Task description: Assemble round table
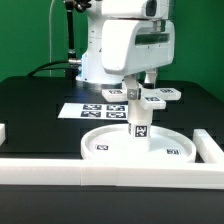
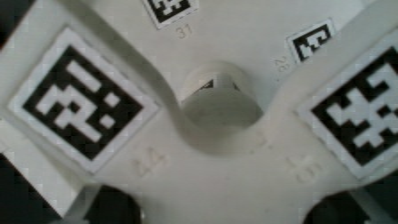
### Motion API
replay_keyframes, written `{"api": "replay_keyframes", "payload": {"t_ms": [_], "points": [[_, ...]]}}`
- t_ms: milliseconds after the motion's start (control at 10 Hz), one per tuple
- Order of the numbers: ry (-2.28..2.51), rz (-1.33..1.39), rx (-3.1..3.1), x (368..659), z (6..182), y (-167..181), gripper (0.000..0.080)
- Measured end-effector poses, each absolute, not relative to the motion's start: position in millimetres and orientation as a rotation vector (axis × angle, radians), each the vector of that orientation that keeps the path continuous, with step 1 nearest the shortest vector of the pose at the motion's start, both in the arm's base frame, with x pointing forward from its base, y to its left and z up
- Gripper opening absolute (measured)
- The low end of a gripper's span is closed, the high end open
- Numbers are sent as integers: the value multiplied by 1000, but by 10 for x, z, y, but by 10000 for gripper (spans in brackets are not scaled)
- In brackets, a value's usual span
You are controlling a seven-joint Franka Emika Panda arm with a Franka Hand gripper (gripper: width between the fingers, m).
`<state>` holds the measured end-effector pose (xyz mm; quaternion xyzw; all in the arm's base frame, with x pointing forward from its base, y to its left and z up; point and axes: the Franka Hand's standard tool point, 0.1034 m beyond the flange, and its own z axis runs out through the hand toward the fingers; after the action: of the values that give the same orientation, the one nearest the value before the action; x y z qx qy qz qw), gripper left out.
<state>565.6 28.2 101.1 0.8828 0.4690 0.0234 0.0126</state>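
The large rimmed round disc (image 1: 100, 150) lies flat at the table's front. The short tagged post (image 1: 140, 125) stands upright on its middle. My gripper (image 1: 138, 94) hangs right above the post and is shut on the small cross-shaped foot (image 1: 153, 98), which it holds level on or just over the post's top. In the wrist view the foot (image 2: 214, 150) fills the picture, with the notch between two tagged arms showing. The foot's centre lies between my dark fingertips (image 2: 111, 207), and my gripper (image 2: 222, 208) closes on it. The joint between foot and post is hidden.
The marker board (image 1: 95, 108) lies flat behind the disc. A long white rail (image 1: 110, 172) runs along the front, with rail pieces at the exterior view's left (image 1: 3, 131) and right (image 1: 209, 146). The table surface is black and the backdrop green.
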Motion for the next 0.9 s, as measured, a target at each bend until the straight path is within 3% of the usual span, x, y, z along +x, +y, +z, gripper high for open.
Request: {"api": "replay_keyframes", "payload": {"t_ms": [400, 900], "points": [[1171, 82, 2892, 5658, 1004, 286, 446], [116, 267, 3126, 5621, 1008, 357, 446]]}}
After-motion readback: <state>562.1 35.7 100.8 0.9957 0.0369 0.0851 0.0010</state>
